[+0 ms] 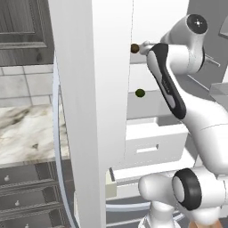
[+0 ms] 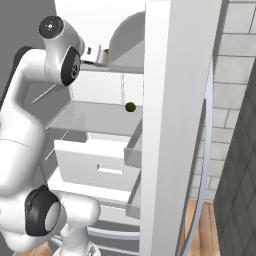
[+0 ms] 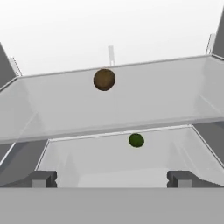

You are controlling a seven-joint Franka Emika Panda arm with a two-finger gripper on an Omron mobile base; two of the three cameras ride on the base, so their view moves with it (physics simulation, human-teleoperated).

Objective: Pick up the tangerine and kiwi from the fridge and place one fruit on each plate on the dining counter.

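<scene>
The fridge [image 1: 93, 111] stands open with my arm reaching into it. The tangerine [image 3: 104, 79], a small orange-brown ball, sits on the upper glass shelf, ahead of my gripper [image 3: 111, 179] and slightly above it. My gripper is open, its fingertips [image 3: 41, 178] wide apart with nothing between them. The kiwi [image 3: 136, 140], dark olive-green, lies on the shelf below. From the left base view the tangerine [image 1: 134, 47] is just left of the hand [image 1: 144, 46], with the kiwi [image 1: 140, 92] lower down. The kiwi [image 2: 130, 106] also shows on its shelf in the right base view. The plates are out of view.
The thick white fridge door [image 2: 175, 125] stands open close beside the arm. White drawers [image 1: 151, 144] fill the fridge below the shelves. The marble-topped dining counter [image 1: 26, 129] with dark drawers lies to the left, beyond the door.
</scene>
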